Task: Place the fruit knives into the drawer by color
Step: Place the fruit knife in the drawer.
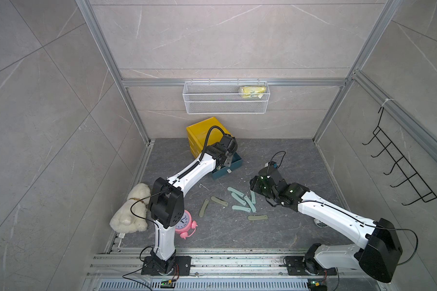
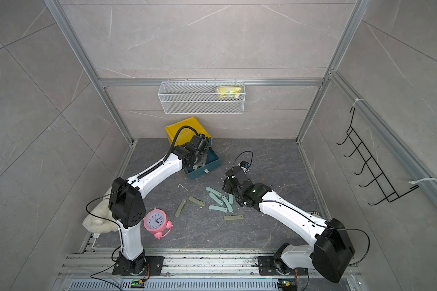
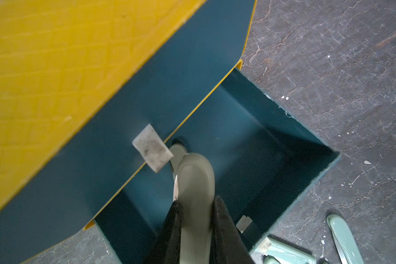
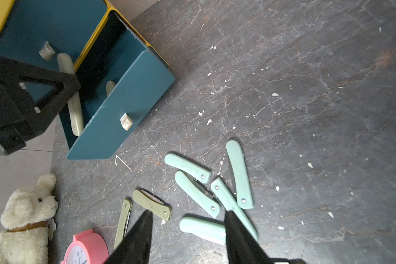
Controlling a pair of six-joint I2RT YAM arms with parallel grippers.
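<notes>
Olive-green plastic fruit knife (image 3: 196, 178) is between the black fingers (image 3: 224, 224) of the left gripper (image 3: 198, 200), jaws opening. The knife hangs over the pulled-out lowest dark teal drawer (image 3: 284, 128) of the small yellow-cased chest (image 1: 201, 131). Its free end is near the white pull (image 3: 152, 148) of the shut drawer above. Right wrist view: a second olive knife (image 4: 110, 88) lies inside the open drawer. Right gripper (image 4: 188, 213) has its jaws well apart with nothing between them. It is poised over a loose cluster of five pale teal knives (image 1: 239, 199) on the dark grey stone-look tabletop (image 1: 225, 234); contact with them not discernible. Three other olive knives (image 1: 219, 201) lie on the table beside that cluster, well apart from the chest. Both top views: chest at the back wall, open drawer facing the arms. Outward: pink alarm clock (image 2: 155, 220) and white plush bear (image 1: 131, 211) near the left arm's base. White wire mesh basket (image 1: 225, 105) hangs on the wall above the chest, a yellow packet (image 1: 252, 92) in it.
</notes>
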